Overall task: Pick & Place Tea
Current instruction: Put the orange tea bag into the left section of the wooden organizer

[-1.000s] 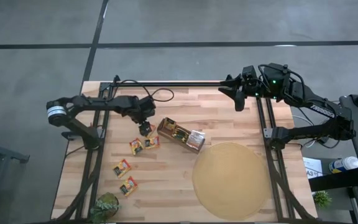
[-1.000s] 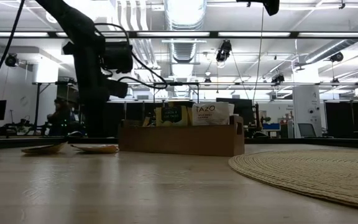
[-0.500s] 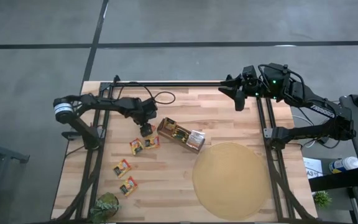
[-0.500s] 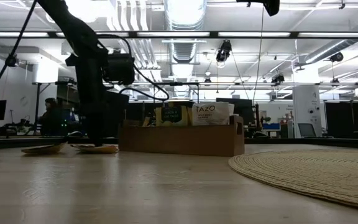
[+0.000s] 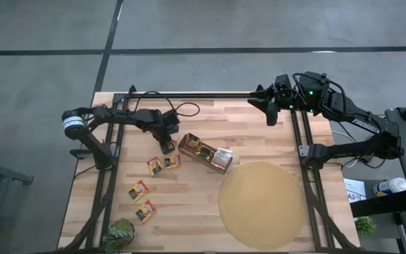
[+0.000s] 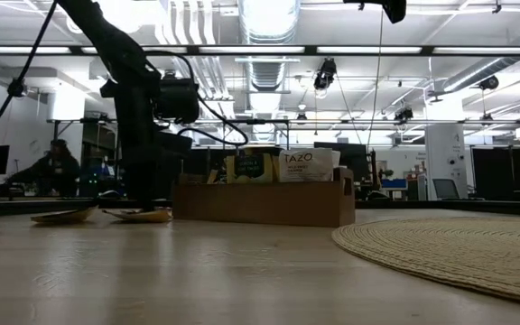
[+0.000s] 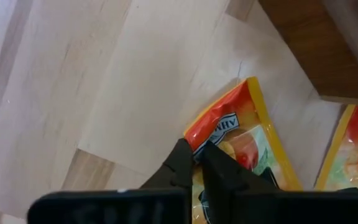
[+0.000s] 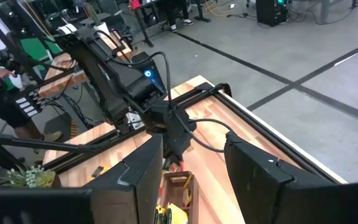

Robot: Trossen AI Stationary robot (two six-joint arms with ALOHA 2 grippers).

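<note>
Fingers of the left gripper (image 7: 194, 163) have just snapped together from about half open, and in the left wrist view they now pinch the corner of an orange-red tea sachet (image 7: 241, 146) that lies flat on the table (image 7: 73, 93), just beside the brown wooden box (image 5: 204, 153). From above, the left gripper (image 5: 166, 146) sits low over that sachet (image 5: 170, 161), a touch nearer the box than a moment ago, with two other sachets close by it and two more (image 5: 139, 190) lying farther off toward the table's near edge. That closing looks like the grasp itself, so the pick seems made and the lift is the next step; the hold is only on an edge, so the packet may slip or drag a neighbour. The right gripper (image 5: 271, 111) waits at the far right corner of the table, fingers (image 8: 143, 174) apart and empty, unchanged.
</note>
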